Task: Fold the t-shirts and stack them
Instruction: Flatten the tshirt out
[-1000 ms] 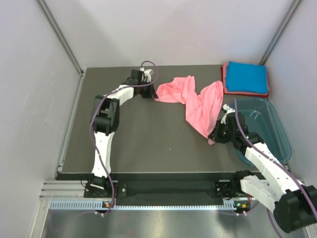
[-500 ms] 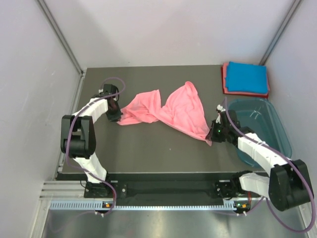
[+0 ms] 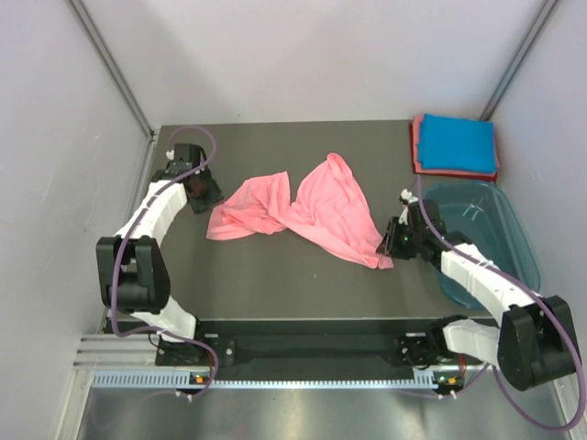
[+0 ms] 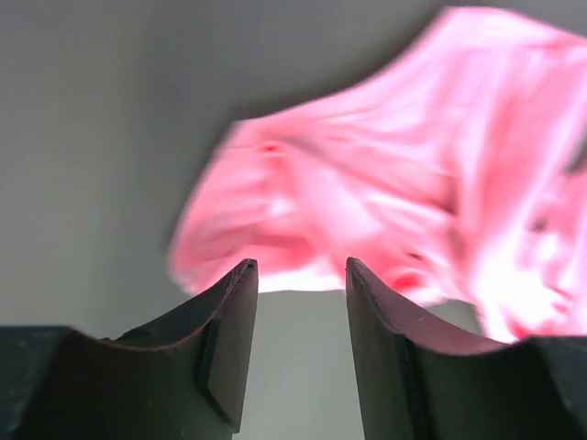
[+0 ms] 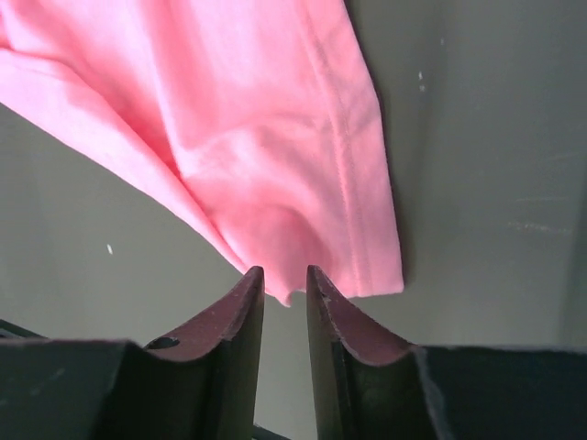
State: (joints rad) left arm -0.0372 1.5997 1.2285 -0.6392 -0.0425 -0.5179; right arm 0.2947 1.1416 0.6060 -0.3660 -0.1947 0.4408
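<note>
No readable text — no labels, numbers.

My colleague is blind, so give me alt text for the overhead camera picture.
A crumpled salmon-pink t-shirt lies on the table, the left claw off its left end, the right claw at its near right corner. Far right, a folded blue shirt tops a reddish shirt, behind a teal tub.

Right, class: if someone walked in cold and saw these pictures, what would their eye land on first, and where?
The salmon-pink t-shirt lies unfolded and twisted across the middle of the dark table, the left gripper by its left end and the right gripper at its near right corner. Next comes the bright blue shirt, folded on a reddish-pink shirt at the far right corner, beside the teal tub.
</note>
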